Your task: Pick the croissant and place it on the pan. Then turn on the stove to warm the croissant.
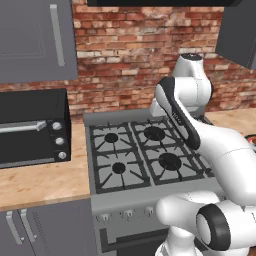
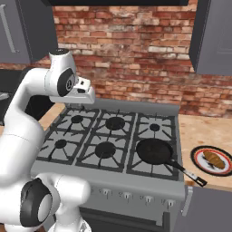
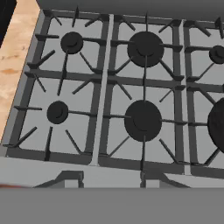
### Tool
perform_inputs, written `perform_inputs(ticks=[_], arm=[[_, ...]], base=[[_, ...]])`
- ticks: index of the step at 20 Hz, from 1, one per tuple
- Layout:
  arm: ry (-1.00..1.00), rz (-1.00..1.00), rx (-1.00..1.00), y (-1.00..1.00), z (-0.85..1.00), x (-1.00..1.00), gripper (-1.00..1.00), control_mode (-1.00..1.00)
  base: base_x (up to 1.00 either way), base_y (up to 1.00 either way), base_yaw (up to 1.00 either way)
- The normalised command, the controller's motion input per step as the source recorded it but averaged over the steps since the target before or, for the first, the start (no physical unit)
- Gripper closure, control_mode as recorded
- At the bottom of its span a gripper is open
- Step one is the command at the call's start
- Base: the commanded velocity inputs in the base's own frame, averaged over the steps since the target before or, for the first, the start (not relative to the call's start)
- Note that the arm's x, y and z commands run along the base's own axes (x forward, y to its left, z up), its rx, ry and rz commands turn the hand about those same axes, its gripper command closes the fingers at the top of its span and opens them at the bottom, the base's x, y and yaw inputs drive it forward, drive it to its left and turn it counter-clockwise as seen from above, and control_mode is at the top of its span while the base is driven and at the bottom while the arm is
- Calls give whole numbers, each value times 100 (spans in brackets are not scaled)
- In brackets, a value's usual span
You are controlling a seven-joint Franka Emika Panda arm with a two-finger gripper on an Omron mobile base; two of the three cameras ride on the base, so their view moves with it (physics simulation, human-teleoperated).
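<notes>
The croissant [image 2: 214, 159] lies on a red-rimmed white plate [image 2: 200, 151] on the counter, right of the stove [image 2: 68, 131]. On the front right burner sits the black pan [image 2: 154, 151], empty, its handle pointing to the front right toward the plate. In the hand view the pan [image 3: 217, 124] shows at the right edge. My gripper [image 3: 109, 180] hangs high over the stove's [image 3: 105, 83] left and middle burners, far left of the croissant. Its fingertips [image 3: 70, 177] stand wide apart with nothing between them. My white hand [image 2: 84, 94] sits above the front of the stove, between the left and middle burners.
A black toaster oven [image 1: 32, 127] stands on the wooden counter left of the stove [image 1: 100, 120]. Small knobs [image 2: 124, 195] line the stove's front panel. Dark cabinets hang at the upper left and upper right, with a brick wall behind.
</notes>
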Motion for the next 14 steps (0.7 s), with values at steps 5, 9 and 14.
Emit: perform_inputs(ticks=[5,9,14], arm=[[-4,0,0,-14,46,-2,-100,-100],[-7,0,0,-26,100,0,-100,-100],[0,0,1,-44,83,0,-100,-100]], base=[[0,0,0],[0,0,0],[0,0,0]])
